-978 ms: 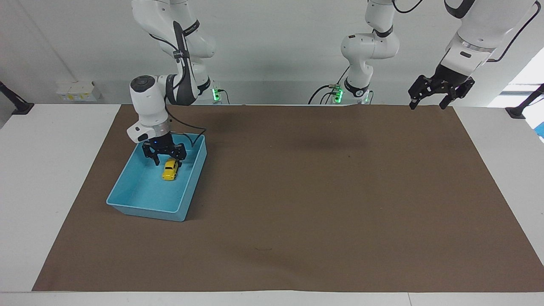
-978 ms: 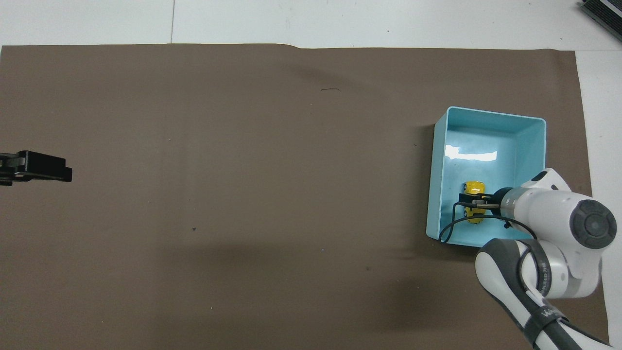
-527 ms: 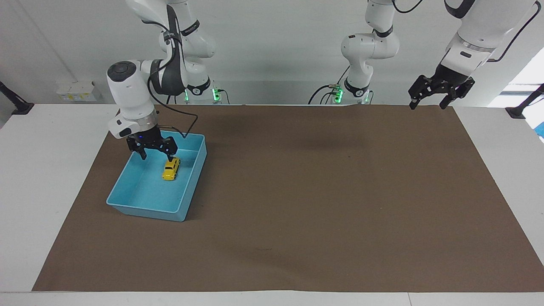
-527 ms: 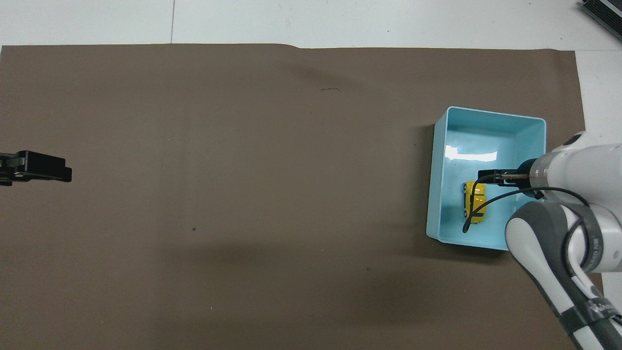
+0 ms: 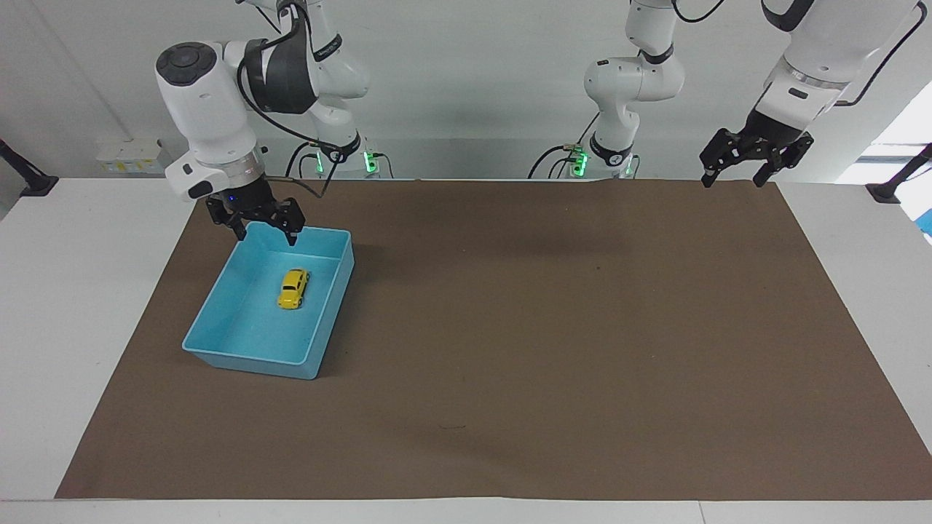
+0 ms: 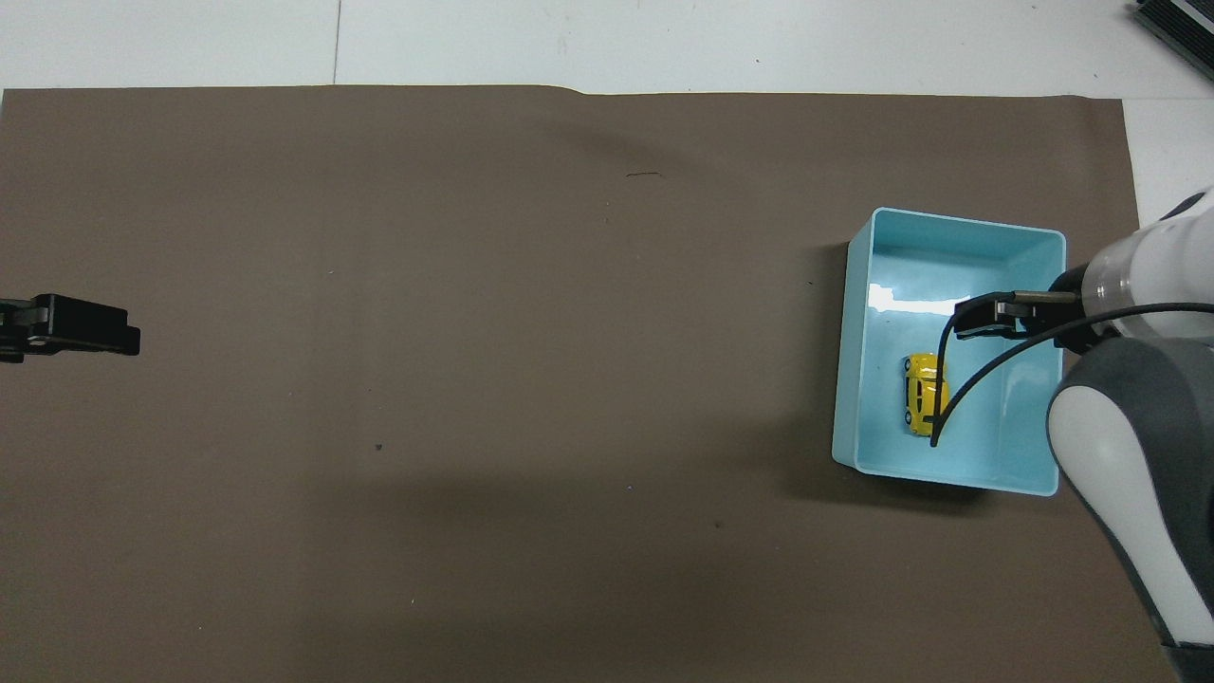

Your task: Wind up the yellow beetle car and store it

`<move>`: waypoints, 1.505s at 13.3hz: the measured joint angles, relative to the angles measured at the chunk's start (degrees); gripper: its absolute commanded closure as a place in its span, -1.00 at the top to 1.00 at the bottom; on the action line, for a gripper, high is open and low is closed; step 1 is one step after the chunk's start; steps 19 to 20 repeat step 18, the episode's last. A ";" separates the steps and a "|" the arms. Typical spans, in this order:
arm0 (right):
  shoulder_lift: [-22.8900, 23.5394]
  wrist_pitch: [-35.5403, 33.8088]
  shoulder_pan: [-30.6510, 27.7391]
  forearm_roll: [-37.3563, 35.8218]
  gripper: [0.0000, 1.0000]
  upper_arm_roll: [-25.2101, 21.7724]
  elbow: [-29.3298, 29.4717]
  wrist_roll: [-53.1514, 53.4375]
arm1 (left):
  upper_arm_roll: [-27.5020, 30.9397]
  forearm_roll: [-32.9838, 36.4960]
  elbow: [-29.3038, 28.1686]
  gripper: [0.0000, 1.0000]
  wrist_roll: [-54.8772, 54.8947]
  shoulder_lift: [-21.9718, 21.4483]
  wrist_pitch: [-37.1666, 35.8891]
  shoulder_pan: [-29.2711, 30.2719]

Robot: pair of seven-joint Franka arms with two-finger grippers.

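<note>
Yellow beetle car (image 5: 293,288) lies released in blue bin (image 5: 218,348); judged light, rigid, slick, best pinched across its sides. Right gripper (image 5: 255,220) is spread empty above bin rim; left gripper (image 5: 737,168) waits, spread.

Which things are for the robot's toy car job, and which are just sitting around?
For the job:
- yellow beetle car, inside the bin
- blue bin
- right gripper, open, above the bin

Just there:
- brown mat
- left gripper, open, waiting
</note>
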 measured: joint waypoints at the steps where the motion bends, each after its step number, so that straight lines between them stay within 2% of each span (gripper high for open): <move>1: 0.00 -2.37 -0.18 0.00 1.00 -0.07 1.92 -0.05 | 0.00 0.00 0.00 1.00 0.00 0.00 0.00 0.00; 6: 0.04 -15.01 -0.73 0.04 1.00 -0.62 12.00 -0.16 | 0.00 0.00 0.00 1.00 0.00 0.00 0.00 0.00; 9: 0.08 -20.40 -0.75 0.04 1.00 -0.63 15.89 -0.18 | 0.00 0.00 0.00 1.00 0.00 0.00 -0.01 0.00; 20: 0.48 -20.72 -0.75 0.04 1.00 -0.63 16.94 -1.08 | 0.00 0.00 0.00 1.00 0.00 0.00 -0.01 0.01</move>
